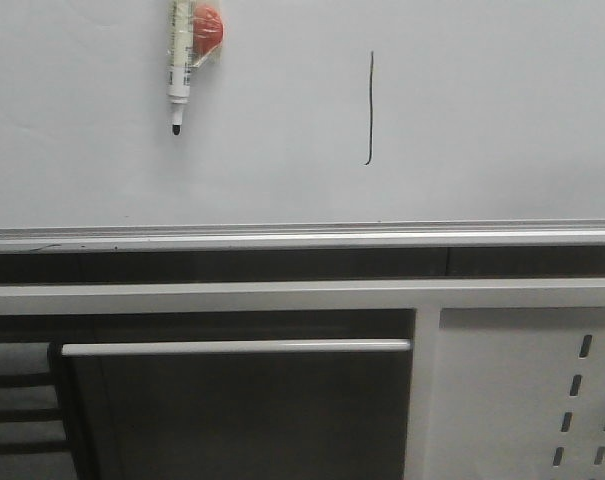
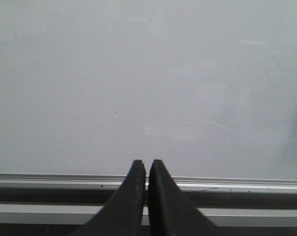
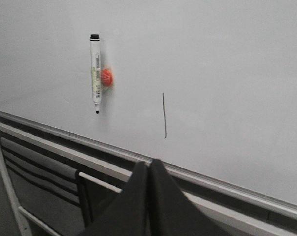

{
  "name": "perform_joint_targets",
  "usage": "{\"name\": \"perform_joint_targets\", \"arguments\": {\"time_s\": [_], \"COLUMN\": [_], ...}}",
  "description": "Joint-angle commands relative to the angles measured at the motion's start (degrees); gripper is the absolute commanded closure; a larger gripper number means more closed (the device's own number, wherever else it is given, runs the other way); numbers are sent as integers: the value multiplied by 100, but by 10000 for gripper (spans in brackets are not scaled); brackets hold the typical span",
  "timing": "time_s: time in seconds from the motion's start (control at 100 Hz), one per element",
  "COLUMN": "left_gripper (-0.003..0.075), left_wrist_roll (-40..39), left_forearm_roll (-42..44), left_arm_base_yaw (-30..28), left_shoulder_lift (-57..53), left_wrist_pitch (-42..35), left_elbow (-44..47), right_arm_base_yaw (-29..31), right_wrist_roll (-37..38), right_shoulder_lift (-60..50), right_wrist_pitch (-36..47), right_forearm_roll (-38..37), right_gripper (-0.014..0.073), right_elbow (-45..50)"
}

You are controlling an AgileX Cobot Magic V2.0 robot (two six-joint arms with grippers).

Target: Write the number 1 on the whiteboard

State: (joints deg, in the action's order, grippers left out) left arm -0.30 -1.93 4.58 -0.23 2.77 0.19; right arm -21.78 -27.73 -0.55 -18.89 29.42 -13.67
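**A:** ok quick headcount. One whiteboard (image 1: pixel 482 120), one stroke on it, one marker (image 1: pixel 182 60). That's all I count on the board itself.

**B:** Same here. The number 1 (image 1: pixel 370 108) is a single thin black line, long axis pretty much vertical, running up and down the board. There's a tiny hook at its lower end that curls toward the marker's side. It sits roughly mid-board in the front view, well above the silver rail (image 1: pixel 302 237) along the board's lower edge.

**A:** And the marker is stuck to the board off to the left of the stroke, well apart from it. White barrel, one red disc (image 1: pixel 210 28) right beside the barrel near its upper part. It hangs upright too, black tip pointing down. So marker and stroke are basically parallel.

**B:** Grippers: two, one per wrist cam. Left gripper (image 2: pixel 147 169) has its two black fingers pressed nearly together, just a hairline slit, nothing between them. It faces bare board above the rail.

**A:** Right gripper (image 3: pixel 148 169) looks the same, fingers closed against each other, holding nothing. From that cam both the stroke and the marker show, and the gripper is clear of both.

**B:** Below the board in the front view: two horizontal white bars (image 1: pixel 237 347), and one white perforated panel (image 1: pixel 522 400) with slots at lower right.
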Motion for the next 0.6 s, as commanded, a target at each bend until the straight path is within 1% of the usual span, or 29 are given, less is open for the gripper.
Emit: {"name": "perform_joint_targets", "arguments": {"time_s": [0.0, 0.03, 0.04, 0.06, 0.08, 0.11, 0.12, 0.16, 0.24, 0.34, 0.42, 0.57, 0.59], "left_gripper": [741, 741, 741, 741, 741, 741, 741, 741, 741, 741, 741, 741, 741], "left_wrist_roll": [-61, -61, -61, -61, -61, -61, -61, -61, -61, -61, -61, -61, -61], "left_forearm_roll": [9, 9, 9, 9, 9, 9, 9, 9, 9, 9, 9, 9, 9], "left_arm_base_yaw": [-3, -3, -3, -3, -3, -3, -3, -3, -3, -3, -3, -3, -3], "left_shoulder_lift": [-129, -129, -129, -129, -129, -129, -129, -129, -129, -129, -129, -129, -129], "left_wrist_pitch": [-365, -365, -365, -365, -365, -365, -365, -365, -365, -365, -365, -365, -365], "left_elbow": [233, 233, 233, 233, 233, 233, 233, 233, 233, 233, 233, 233, 233], "right_arm_base_yaw": [48, 78, 103, 138, 227, 317, 386, 589, 1132, 1693, 1907, 1962, 1962], "right_wrist_roll": [287, 721, 976, 1242, 1761, 2115, 2397, 2620, 2620, 2609, 2609, 2609, 2609], "right_shoulder_lift": [-11, 13, 25, 50, 72, 105, 122, 151, 173, 173, 124, -112, -102], "right_wrist_pitch": [583, 672, 704, 717, 717, 699, 679, 622, 597, 923, 1080, 1621, 1457], "right_forearm_roll": [-560, -1017, -1269, -1684, -2091, -2540, -2704, -2942, -2942, -2942, -2898, -2822, -2822], "right_gripper": [643, 643, 643, 643, 643, 643, 643, 643, 643, 643, 643, 643, 643], "right_elbow": [-127, -98, -86, -74, -45, -26, -10, 52, 243, 639, 938, 1594, 1582]}}
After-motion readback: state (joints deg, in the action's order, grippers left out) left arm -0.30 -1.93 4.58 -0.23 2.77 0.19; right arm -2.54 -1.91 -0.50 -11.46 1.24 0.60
